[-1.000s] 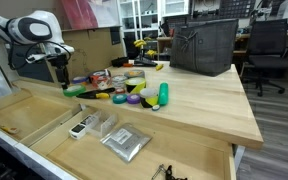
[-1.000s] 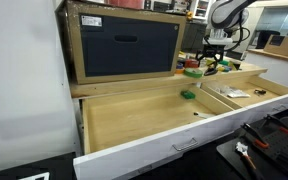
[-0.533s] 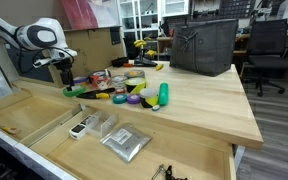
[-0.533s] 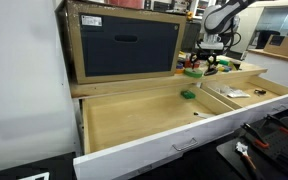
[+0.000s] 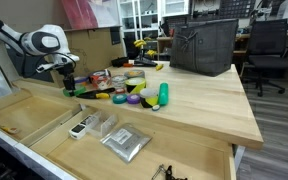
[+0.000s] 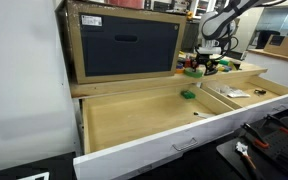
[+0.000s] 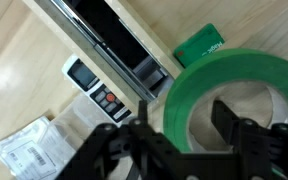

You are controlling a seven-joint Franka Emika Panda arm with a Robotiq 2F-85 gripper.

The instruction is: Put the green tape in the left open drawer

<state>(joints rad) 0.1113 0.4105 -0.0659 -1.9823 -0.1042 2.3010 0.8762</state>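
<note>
In an exterior view, the far left holds the wide, shallow left open drawer (image 5: 19,118) of pale plywood, with low wooden sides. Just above its back corner stands the white robot arm (image 5: 39,40) with its dark end effector (image 5: 66,82) pointing down. The end effector is closing on the green tape (image 5: 72,91), a flat, bright green ring, which lies at the near edge of the pale wooden bench (image 5: 204,110), over the drawers.

To the right, a second open drawer (image 5: 59,150) contains clear plastic boxes (image 5: 96,125) and a flat silver pouch (image 5: 124,143). On the bench sit yellow-and-black tape rolls (image 5: 134,98), a purple roll, a green cylindrical bottle (image 5: 163,95), a dark mesh basket (image 5: 204,45) and, beyond the bench, a black office chair (image 5: 269,50).

In the wrist view, from the left, come the silver pouch (image 7: 24,150) and a white remote-like device (image 7: 92,85) in the second drawer. Next is the end effector (image 7: 184,130), with one black finger outside the green tape (image 7: 234,75) and the other inside the ring, closing on its wall. A small green box (image 7: 206,45) lies below on plain wood.

In an exterior view from the front, the left open drawer (image 6: 134,115) fills the foreground, with a small green box (image 6: 187,95) near its back right corner. The end effector (image 6: 199,62) and green tape (image 6: 193,69) are beyond that corner.
</note>
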